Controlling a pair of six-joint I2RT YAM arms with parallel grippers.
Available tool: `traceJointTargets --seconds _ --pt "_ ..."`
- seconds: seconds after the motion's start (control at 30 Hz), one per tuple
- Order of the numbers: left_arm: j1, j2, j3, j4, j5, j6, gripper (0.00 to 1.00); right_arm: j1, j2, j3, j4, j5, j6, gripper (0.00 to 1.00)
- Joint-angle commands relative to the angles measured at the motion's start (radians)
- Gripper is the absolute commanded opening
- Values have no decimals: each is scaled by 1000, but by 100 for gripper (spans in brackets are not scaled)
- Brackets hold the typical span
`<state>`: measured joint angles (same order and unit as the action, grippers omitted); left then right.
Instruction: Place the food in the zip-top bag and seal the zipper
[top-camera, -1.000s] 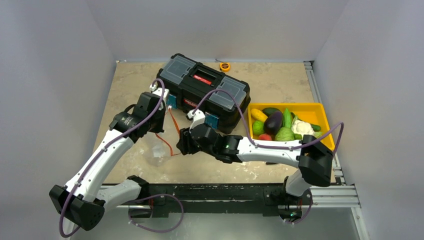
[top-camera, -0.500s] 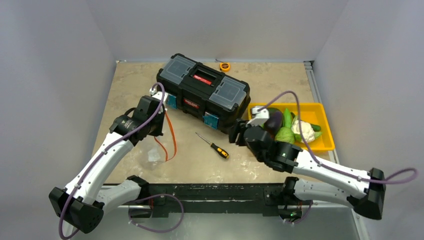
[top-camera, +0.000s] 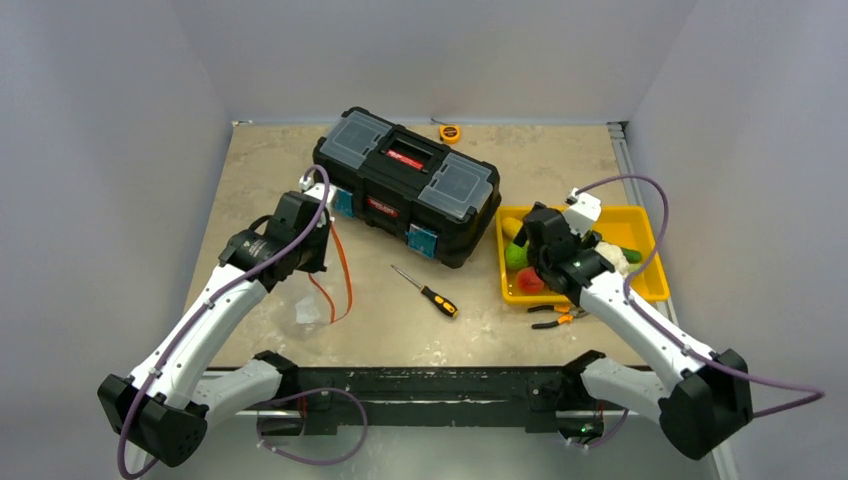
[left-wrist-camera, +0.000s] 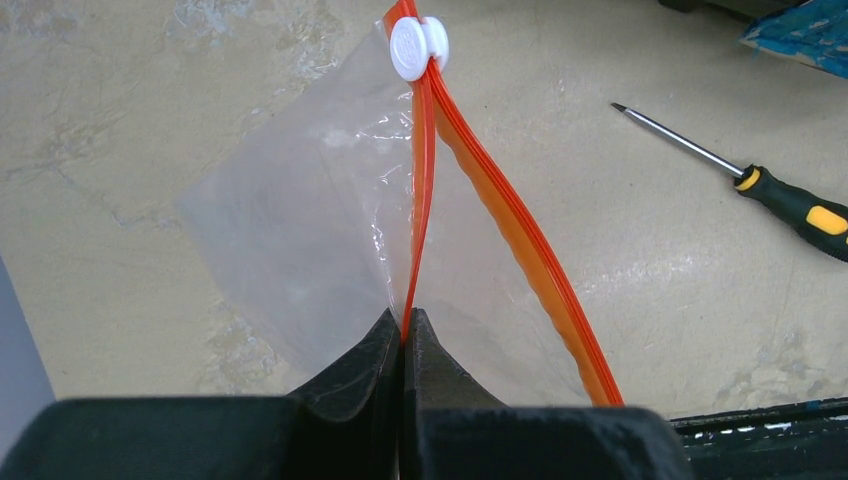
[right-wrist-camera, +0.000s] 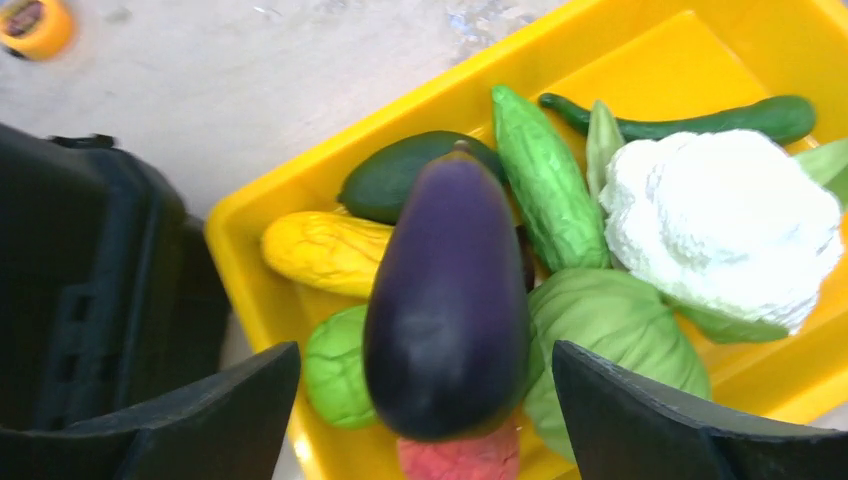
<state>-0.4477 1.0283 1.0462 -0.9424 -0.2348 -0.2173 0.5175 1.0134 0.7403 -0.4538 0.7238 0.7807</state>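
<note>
purple eggplant (right-wrist-camera: 447, 290) lies between the right hand's (right-wrist-camera: 423, 352) spread fingers, touching neither.

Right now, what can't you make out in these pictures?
- Top view: the right arm covers most of the food in the yellow tray, and part of the pliers.
- Right wrist view: the red piece is cut off by the bottom edge, under the eggplant.
- Left wrist view: the left hand hides the near end of the bag.

From above, the right arm (top-camera: 622, 312) hides much of the food (top-camera: 517, 255) in the yellow tray (top-camera: 640, 223). The left wrist view cuts off the screwdriver (left-wrist-camera: 768, 189).
</note>
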Motion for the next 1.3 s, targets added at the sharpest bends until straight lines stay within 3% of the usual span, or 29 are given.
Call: traceJointTargets --seconds 0.0,0.17,0.43,0.97,1.1,1.27 --pt "-3 -9 3 26 14 0 0 -39 111 111 -29 53 -42 99" --pt "-2 -17 3 27 15 2 0 -52 208 167 -1 49 -111 99" --pt "-2 -17 3 30 15 4 0 -69 282 126 58 53 -107 98" --pt "-2 -10 2 31 14 6 0 -73 365 72 124 78 -84 88" --pt "-2 -7 2 34 17 6 0 -73 344 68 122 85 -86 76" --pt "-3 -5 3 34 20 6 0 -73 288 70 77 116 -61 48"
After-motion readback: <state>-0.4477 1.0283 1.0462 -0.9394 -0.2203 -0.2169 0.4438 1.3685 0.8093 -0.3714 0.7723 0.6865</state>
